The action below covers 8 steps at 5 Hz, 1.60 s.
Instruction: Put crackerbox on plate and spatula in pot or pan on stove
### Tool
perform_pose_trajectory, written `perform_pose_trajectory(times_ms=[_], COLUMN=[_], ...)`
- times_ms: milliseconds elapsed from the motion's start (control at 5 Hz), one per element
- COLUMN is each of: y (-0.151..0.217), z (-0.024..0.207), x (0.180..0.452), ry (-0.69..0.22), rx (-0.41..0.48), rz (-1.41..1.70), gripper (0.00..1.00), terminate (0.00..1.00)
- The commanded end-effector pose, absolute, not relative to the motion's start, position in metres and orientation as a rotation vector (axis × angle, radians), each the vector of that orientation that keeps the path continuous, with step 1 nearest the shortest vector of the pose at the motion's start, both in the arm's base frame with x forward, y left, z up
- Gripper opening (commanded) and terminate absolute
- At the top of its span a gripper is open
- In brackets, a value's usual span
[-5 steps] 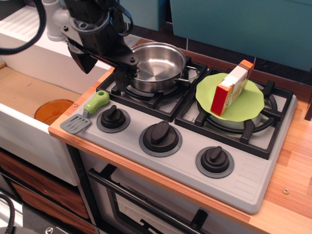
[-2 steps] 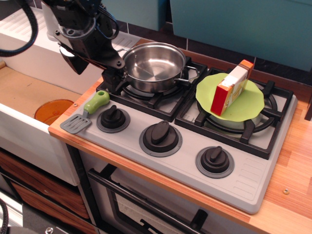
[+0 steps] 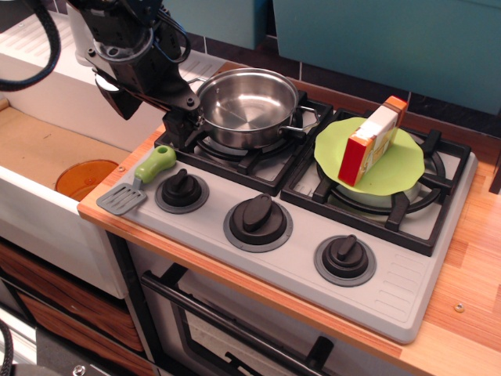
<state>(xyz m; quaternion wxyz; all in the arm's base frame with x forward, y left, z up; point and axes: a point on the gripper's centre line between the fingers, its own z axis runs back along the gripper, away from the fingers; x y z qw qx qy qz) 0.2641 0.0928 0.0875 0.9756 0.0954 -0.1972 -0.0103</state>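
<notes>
We find the gripper point(image 3: 178, 125) low at the back-left corner of the stove point(image 3: 407, 294), its dark fingers pointing down just left of the pot point(image 3: 246, 106) and above the green handle of the spatula point(image 3: 139, 178). The fingertips blend into the black burner grate point(image 3: 258, 160) behind them, so we cannot tell whether the jaws stand wide or narrow; we see nothing held between them.

Just below the gripper, the spatula lies flat on the front-left corner of the cooktop, its grey slotted blade reaching to the wooden counter edge point(image 3: 102, 223) and its lime-green handle pointing back toward the left burner. It touches neither the gripper nor the pot, as far as we can see.

The stainless-steel pot sits on the left burner, shiny and holding nothing.

Farther right, the lime-green plate point(image 3: 403, 176) rests on the right burner, and the crackerbox point(image 3: 373, 141) stands on it on edge, tilted, its red end toward us.

Off to the left, below the counter, we see an orange disc point(image 3: 84, 178) lying in the sink basin point(image 3: 31, 149).
</notes>
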Motion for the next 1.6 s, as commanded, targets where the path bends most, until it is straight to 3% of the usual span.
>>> perform_pose_trajectory(times_ms=[0, 800, 1200, 1400], y=[0.107, 0.127, 0.124, 0.124], z=[0.074, 0.030, 0.018, 0.017], x=[0.269, 0.264, 0.275, 0.280], ry=[-0.487, -0.531, -0.491, -0.485], rx=[0.272, 0.231, 0.201, 0.183], rz=[-0.032, -0.015, -0.008, -0.005], gripper=[1.00, 1.00, 1.00, 0.00], terminate=[0.00, 0.00, 0.00, 0.00])
